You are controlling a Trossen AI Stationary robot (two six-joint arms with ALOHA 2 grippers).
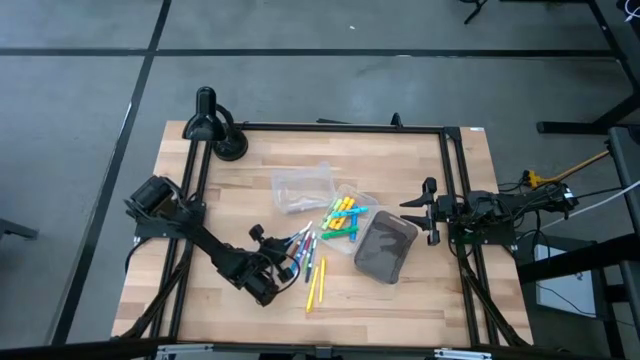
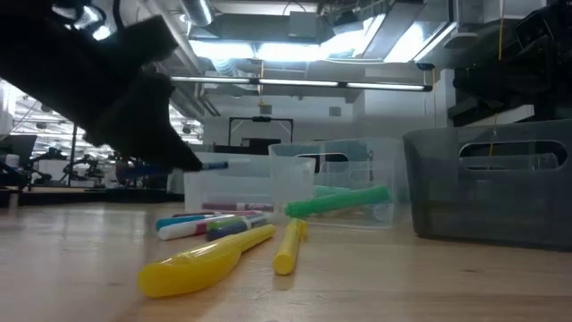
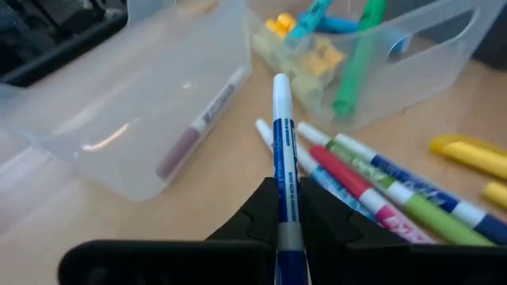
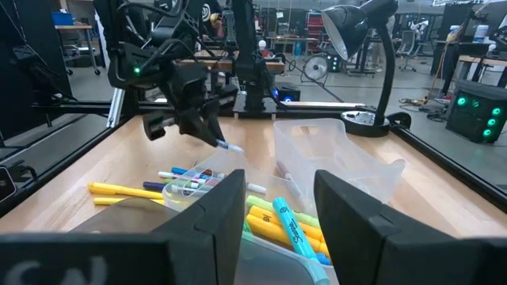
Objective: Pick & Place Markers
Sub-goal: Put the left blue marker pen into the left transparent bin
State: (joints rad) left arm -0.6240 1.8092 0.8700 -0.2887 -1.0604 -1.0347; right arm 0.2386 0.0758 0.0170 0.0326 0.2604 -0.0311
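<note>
My left gripper (image 1: 287, 262) hovers over the near-left part of the table, shut on a blue-and-white marker (image 3: 283, 142). Several more markers (image 1: 306, 248) lie loose on the wood beside it, with two yellow ones (image 1: 317, 285) nearer the front edge. One clear tray (image 1: 302, 188) holds a single dark marker (image 3: 198, 131). A second clear tray (image 1: 350, 222) holds yellow, green and teal markers (image 3: 341, 55). My right gripper (image 1: 430, 210) waits open at the table's right side, its fingers (image 4: 214, 214) pointing toward the trays. My left gripper pinches the blue-and-white marker between its two fingers, on the barrel (image 3: 285, 207) back from the white tip. The marker runs along the fingers and sticks out ahead of them. It is lifted clear of the table, its free end (image 2: 213, 165) pointing toward the clear trays.
A dark grey bin (image 1: 385, 247) stands right of the marker tray, just in front of the right gripper. A black desk lamp (image 1: 212, 125) stands at the far-left corner. A black frame (image 1: 455, 190) borders the table. Bare wood (image 1: 400, 310) lies along the near edge.
</note>
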